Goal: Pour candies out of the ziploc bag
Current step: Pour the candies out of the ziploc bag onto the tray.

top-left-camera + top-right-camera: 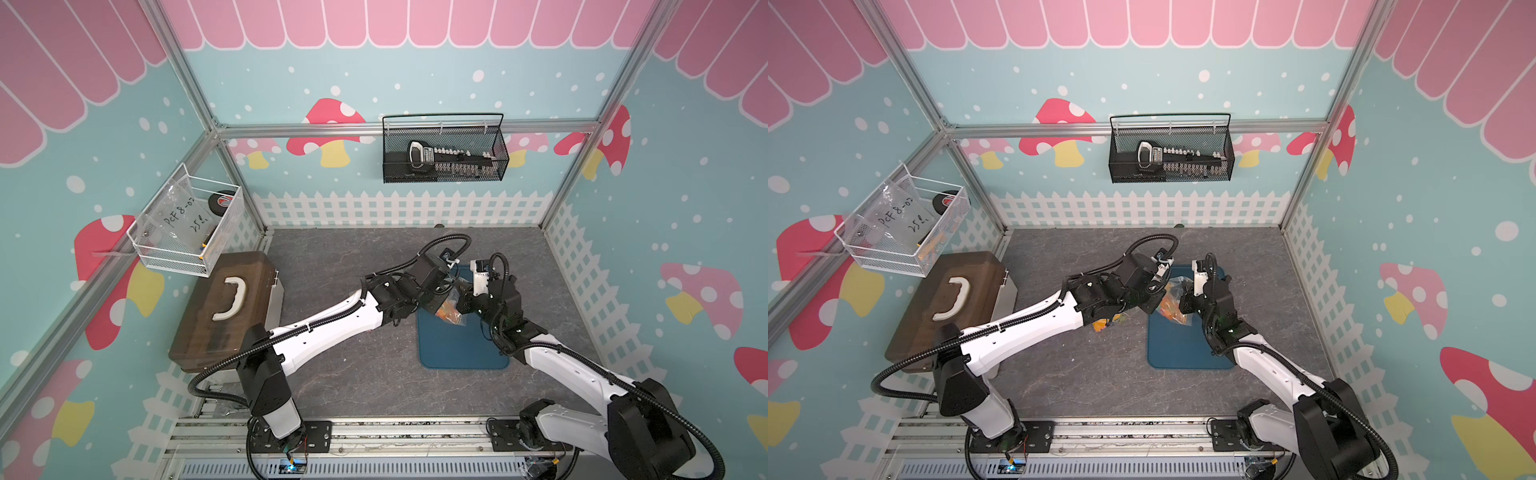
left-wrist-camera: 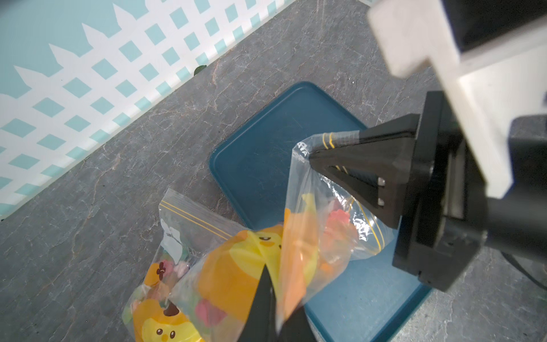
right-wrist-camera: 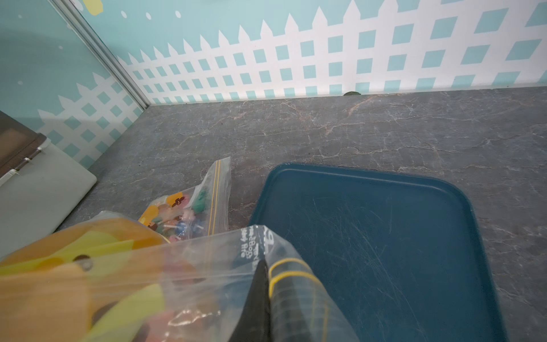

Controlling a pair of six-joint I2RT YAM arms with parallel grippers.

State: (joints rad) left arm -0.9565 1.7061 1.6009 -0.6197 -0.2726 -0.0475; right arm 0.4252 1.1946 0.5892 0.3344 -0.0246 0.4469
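Above the tray (image 2: 260, 154), we find the left tool (image 2: 266, 281) and the right tool (image 3: 262, 266) clamped on the bag (image 2: 302, 207), candies (image 2: 340, 220) inside, pouring not begun; next, we judge, tip its mouth downward.

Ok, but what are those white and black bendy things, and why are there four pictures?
Those are two robot arms, the left arm and the right arm. Each ends in a gripper, a claw that pinches. Two pictures look down from above; two come from little cameras on the arms' wrists. The left gripper and right gripper are both shut on a clear bag, holding it up over a blue tray. Candies show through it. On the grey table beside the tray lies a second bag. No candy is on the tray yet.
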